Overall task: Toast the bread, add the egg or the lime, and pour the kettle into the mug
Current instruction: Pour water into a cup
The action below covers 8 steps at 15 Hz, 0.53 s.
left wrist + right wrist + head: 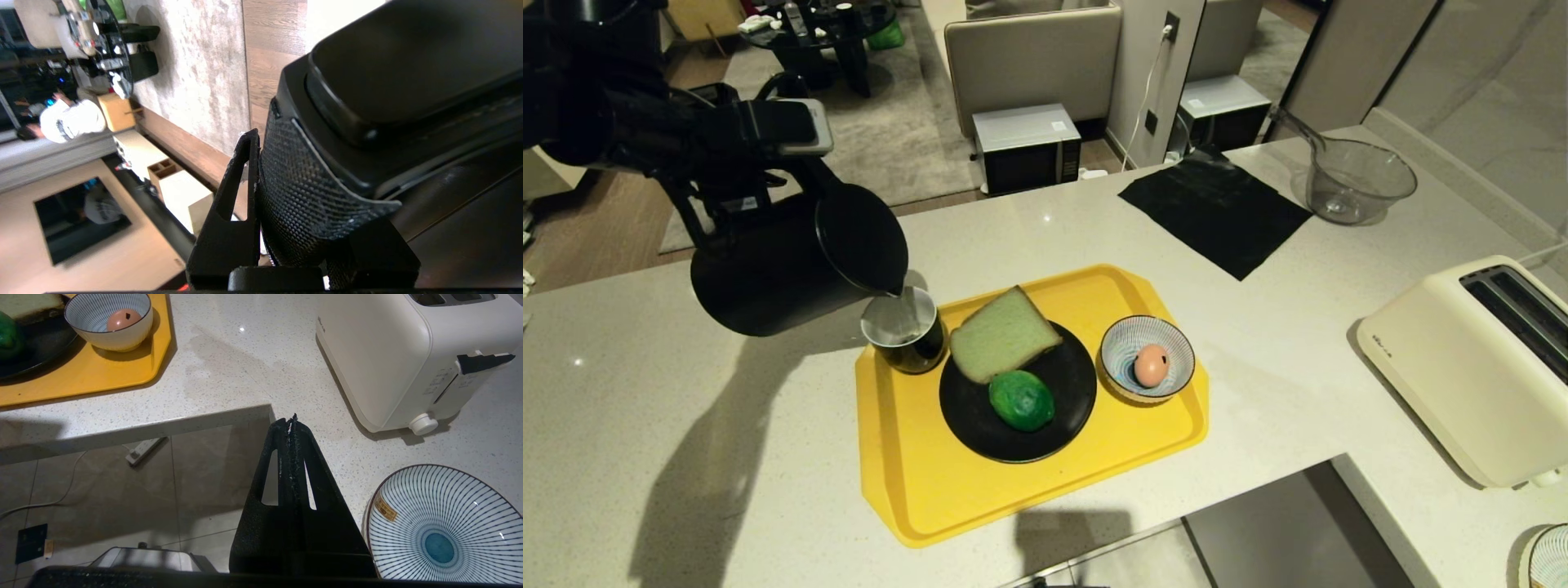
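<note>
My left gripper (723, 214) is shut on the handle (327, 204) of the black kettle (768, 269). The kettle is tipped over, with its spout just above the mug (903, 331) at the back left corner of the yellow tray (915, 490). In the left wrist view the left gripper (286, 171) has the textured handle pressed between its fingers (241, 183). The pale green bread (1001, 333) leans on the black plate (1070, 408) beside the lime (1021, 400). The egg (1150, 365) lies in a striped bowl (1176, 347). My right gripper (292, 420) hangs shut and empty off the counter's front edge.
A cream toaster (1462, 359) stands at the right, with a striped plate (445, 531) in front of it near the counter edge. A black cloth (1217, 208) and a glass bowl (1356, 180) lie at the back right. Bare counter stretches left of the tray.
</note>
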Tool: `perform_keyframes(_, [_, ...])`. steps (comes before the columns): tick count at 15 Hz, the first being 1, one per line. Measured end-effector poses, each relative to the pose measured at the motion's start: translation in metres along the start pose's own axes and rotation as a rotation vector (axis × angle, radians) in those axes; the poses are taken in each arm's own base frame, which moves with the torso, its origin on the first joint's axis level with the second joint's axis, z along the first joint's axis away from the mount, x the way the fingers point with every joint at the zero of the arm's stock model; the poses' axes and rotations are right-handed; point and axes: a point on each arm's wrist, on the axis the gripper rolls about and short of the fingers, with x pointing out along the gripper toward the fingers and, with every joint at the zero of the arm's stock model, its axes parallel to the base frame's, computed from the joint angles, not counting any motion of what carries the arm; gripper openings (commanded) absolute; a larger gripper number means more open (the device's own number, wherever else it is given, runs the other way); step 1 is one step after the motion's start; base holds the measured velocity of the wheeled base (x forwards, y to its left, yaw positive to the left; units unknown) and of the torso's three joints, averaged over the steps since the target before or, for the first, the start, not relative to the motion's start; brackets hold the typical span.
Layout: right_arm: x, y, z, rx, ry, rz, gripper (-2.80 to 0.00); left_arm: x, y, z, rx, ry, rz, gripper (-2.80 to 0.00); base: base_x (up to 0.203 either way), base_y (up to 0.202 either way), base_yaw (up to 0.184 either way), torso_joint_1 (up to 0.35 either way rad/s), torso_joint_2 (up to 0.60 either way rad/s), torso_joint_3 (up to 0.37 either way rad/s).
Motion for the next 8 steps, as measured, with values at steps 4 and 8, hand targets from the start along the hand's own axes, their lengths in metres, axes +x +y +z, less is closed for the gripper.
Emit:
perform_keyframes(4, [0.0, 0.0, 0.0, -0.002, 0.0, 0.0, -2.8, -0.008, 0.003, 0.0, -0.005, -0.002, 0.01, -2.8, 0.0, 0.0, 0.0, 0.0, 0.0, 0.0])
perform_keyframes(8, [0.0, 0.0, 0.0, -0.002, 0.0, 0.0, -2.8, -0.015, 0.006, -0.001, -0.024, -0.004, 0.021, -2.8, 0.0, 0.0, 0.0, 0.0, 0.0, 0.0])
